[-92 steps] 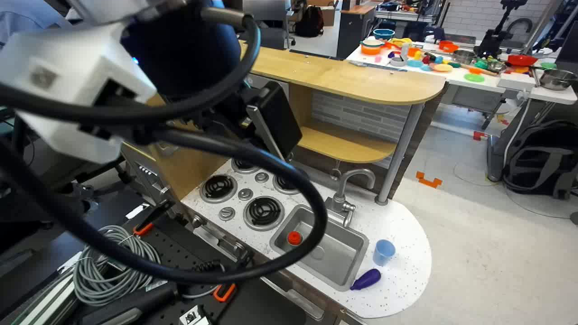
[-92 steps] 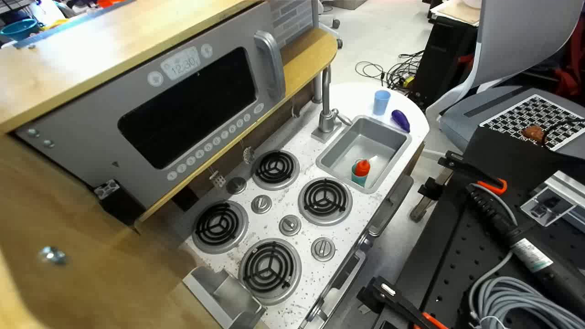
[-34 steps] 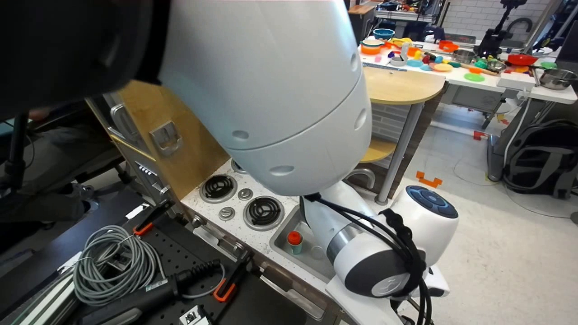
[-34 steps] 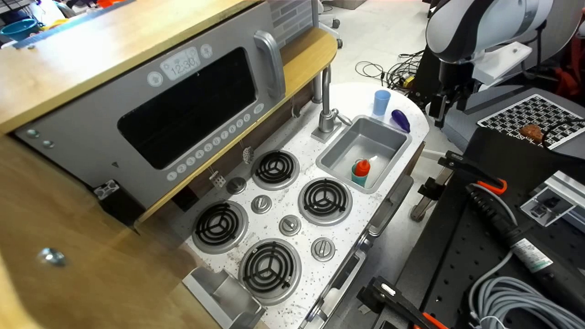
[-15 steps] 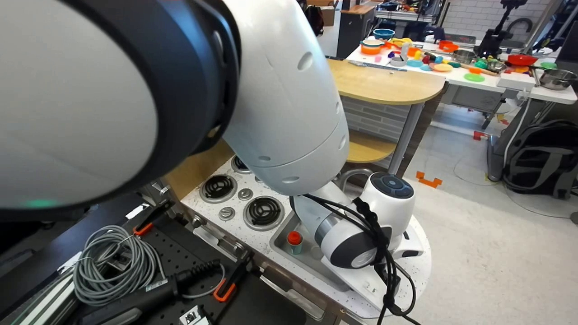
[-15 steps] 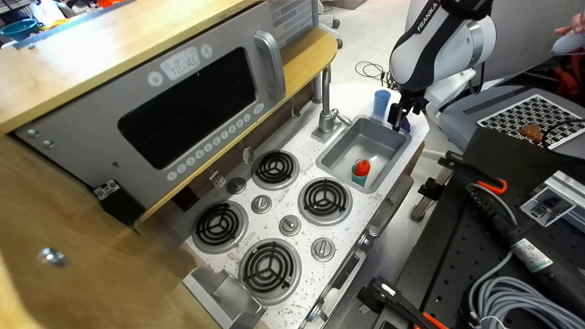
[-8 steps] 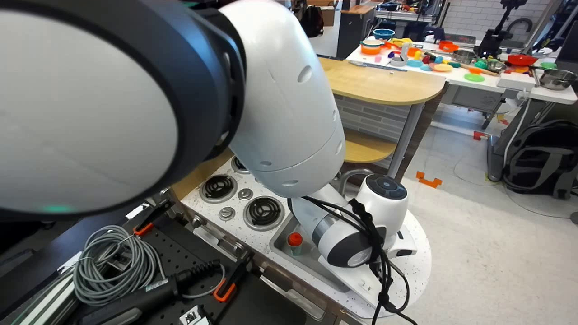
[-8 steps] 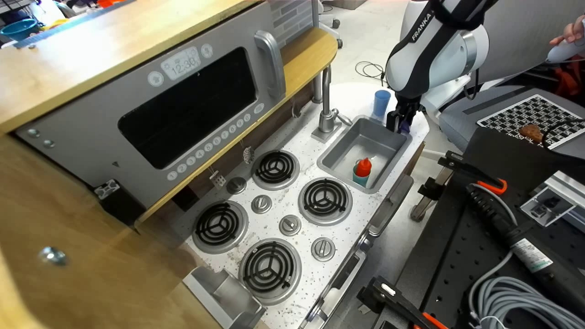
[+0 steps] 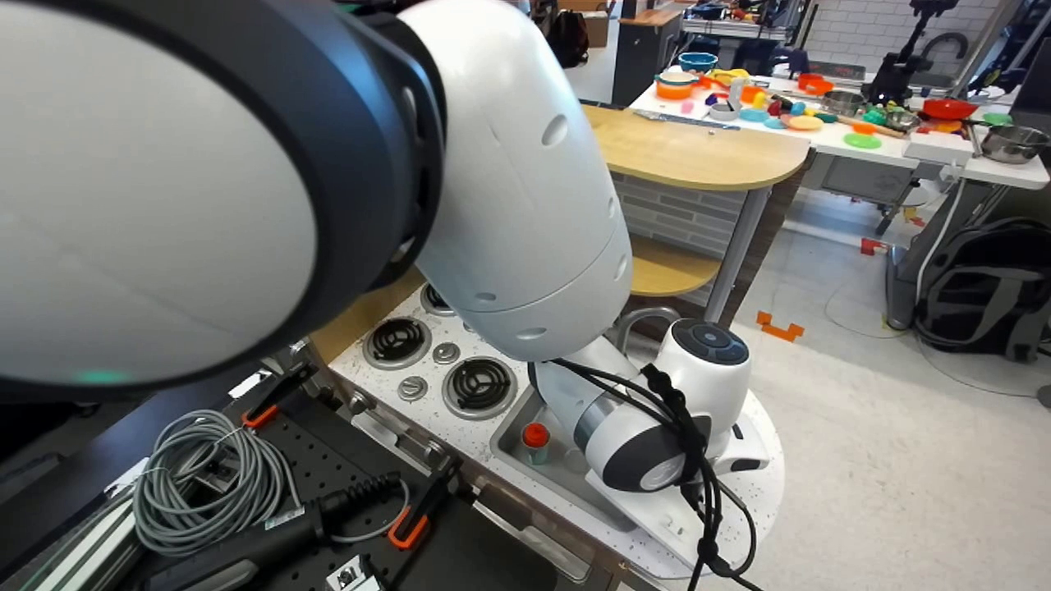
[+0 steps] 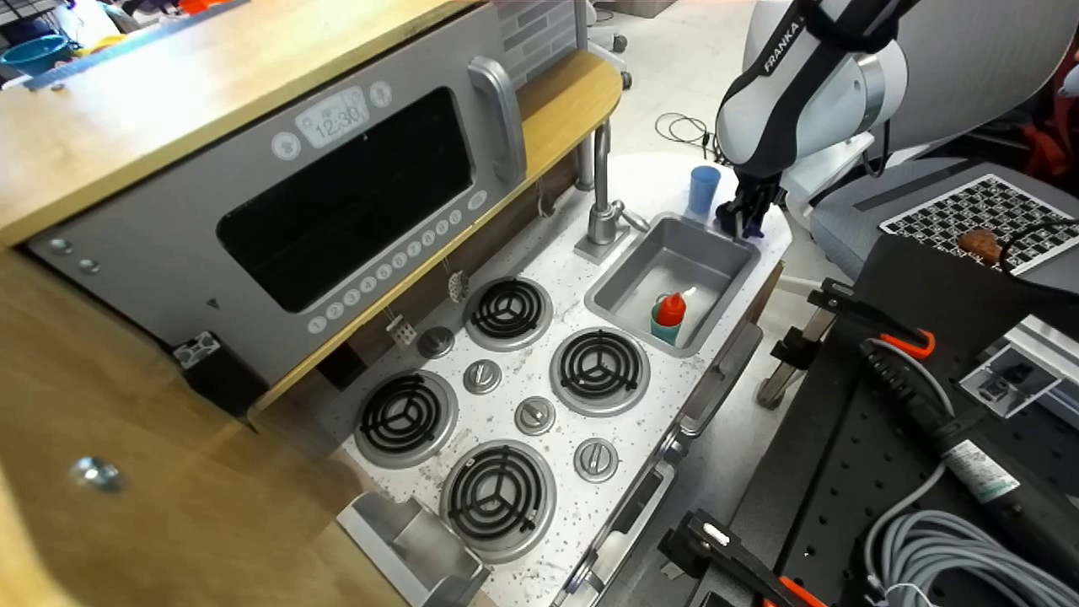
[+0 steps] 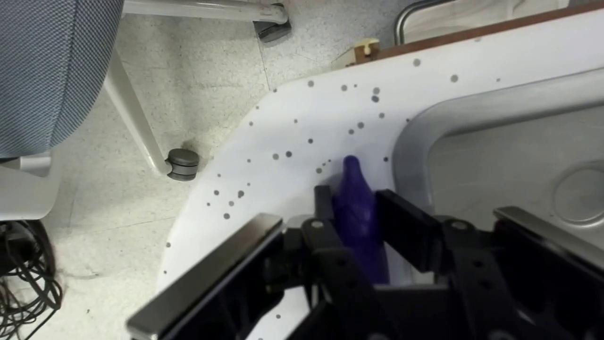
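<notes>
There are four burners, four knobs, one sink, one faucet and three hanging utensils. One blue cup and one teal cup make two cups. There is one end effector, one purple toy and one red item, plus two clamps, one cable coil, one checkered board, one brown lump and one microwave.

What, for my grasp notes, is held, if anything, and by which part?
A purple, tapered, plastic-looking object, gripped across its middle by the black two-fingered gripper; its narrow tip protrudes.
</notes>
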`<state>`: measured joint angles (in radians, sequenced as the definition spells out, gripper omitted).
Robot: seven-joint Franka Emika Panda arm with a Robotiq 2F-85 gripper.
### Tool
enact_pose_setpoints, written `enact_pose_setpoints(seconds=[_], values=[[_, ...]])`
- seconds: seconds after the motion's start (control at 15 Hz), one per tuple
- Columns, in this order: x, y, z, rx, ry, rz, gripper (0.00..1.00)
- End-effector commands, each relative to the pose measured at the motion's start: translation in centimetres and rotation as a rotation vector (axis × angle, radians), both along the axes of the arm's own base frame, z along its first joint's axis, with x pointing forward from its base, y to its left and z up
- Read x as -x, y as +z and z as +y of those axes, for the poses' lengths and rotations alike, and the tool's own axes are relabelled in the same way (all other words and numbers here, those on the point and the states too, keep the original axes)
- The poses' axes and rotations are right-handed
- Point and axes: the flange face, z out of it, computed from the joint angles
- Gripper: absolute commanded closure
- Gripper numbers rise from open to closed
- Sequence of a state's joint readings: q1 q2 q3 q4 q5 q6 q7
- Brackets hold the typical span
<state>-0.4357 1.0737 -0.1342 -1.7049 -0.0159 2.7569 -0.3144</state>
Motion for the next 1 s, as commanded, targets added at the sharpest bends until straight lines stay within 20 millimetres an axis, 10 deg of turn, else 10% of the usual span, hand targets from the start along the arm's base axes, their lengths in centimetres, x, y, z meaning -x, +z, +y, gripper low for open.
enact_pose_setpoints(seconds=[0.0,0.93], values=[[0.0,0.4,0.5,0.019,0.017,-0.002,0.93],[-0.6,0.3,5.5,-0.164,0.212,0.141,0.93]])
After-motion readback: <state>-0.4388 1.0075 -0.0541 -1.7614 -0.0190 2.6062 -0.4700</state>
